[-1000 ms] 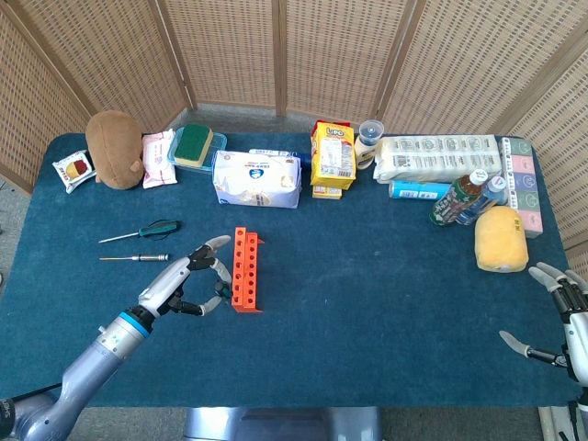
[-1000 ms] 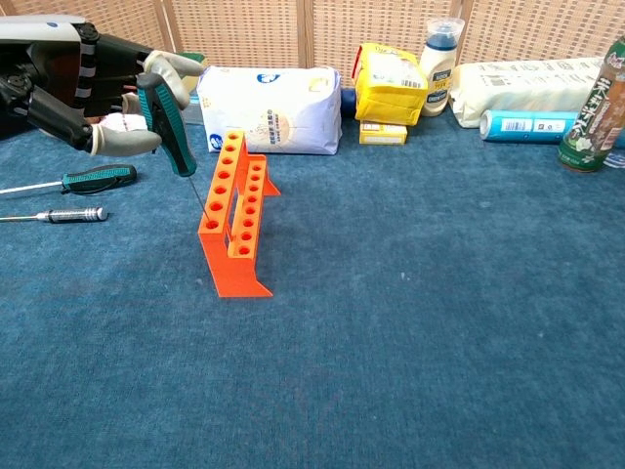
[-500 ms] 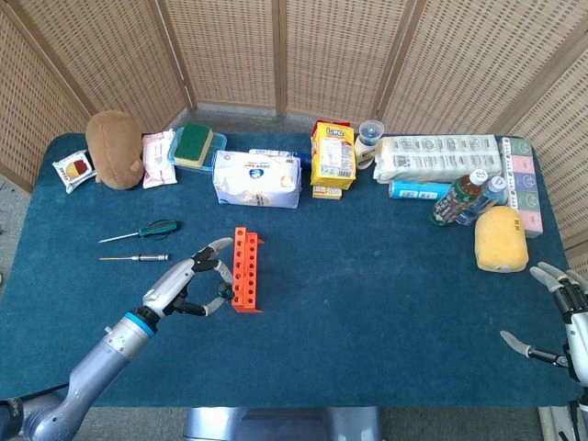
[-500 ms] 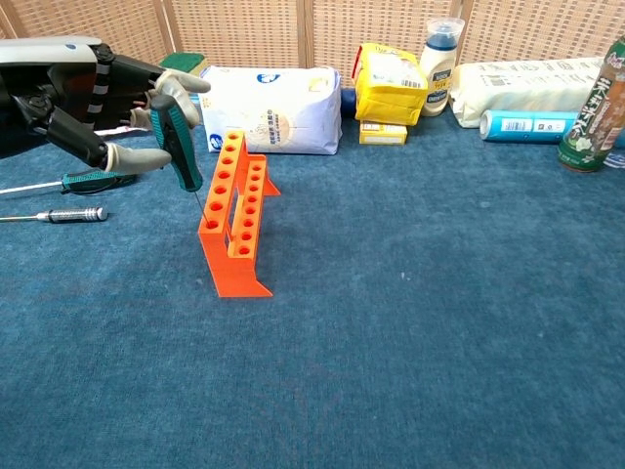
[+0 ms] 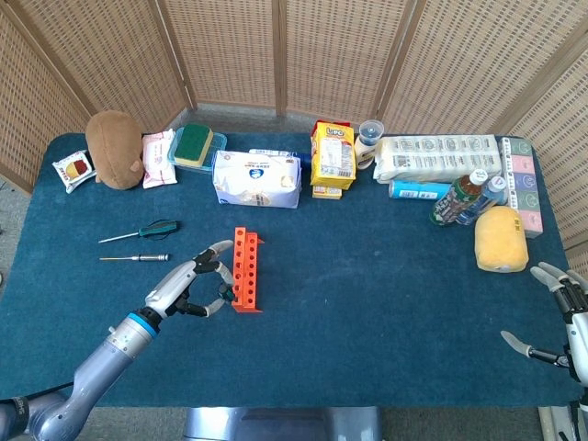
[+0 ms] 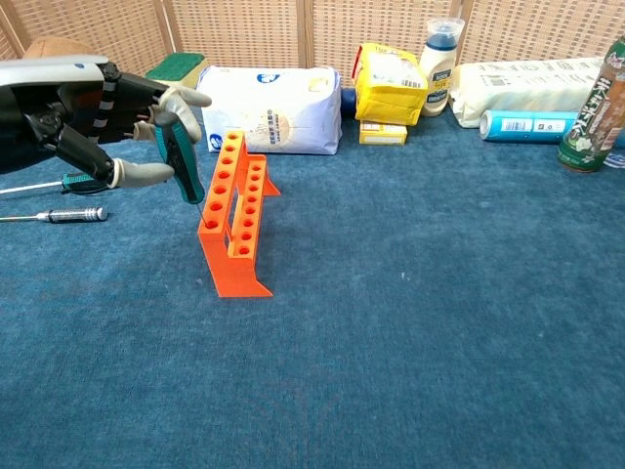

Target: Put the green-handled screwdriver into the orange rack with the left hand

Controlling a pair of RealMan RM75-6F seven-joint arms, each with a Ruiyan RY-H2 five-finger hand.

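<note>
My left hand [image 6: 103, 122] [image 5: 188, 288] grips a green-handled screwdriver [image 6: 181, 161] nearly upright, tip pointing down just left of the orange rack [image 6: 232, 215] [image 5: 243, 270]. Its thin shaft reaches toward a hole near the rack's front end; I cannot tell whether the tip is inside. The rack stands on the blue table with two rows of holes. My right hand [image 5: 562, 317] rests open at the table's right front corner, holding nothing.
Another green-handled screwdriver [image 5: 140, 231] and a silver one [image 5: 134, 259] lie left of the rack. A white pack [image 5: 257, 177], yellow boxes [image 5: 333, 158], bottles [image 5: 464, 199], a plush toy [image 5: 114, 149] and a yellow sponge [image 5: 501, 239] line the back and right.
My left hand has carried the screwdriver lower. The right hand has stayed still.
</note>
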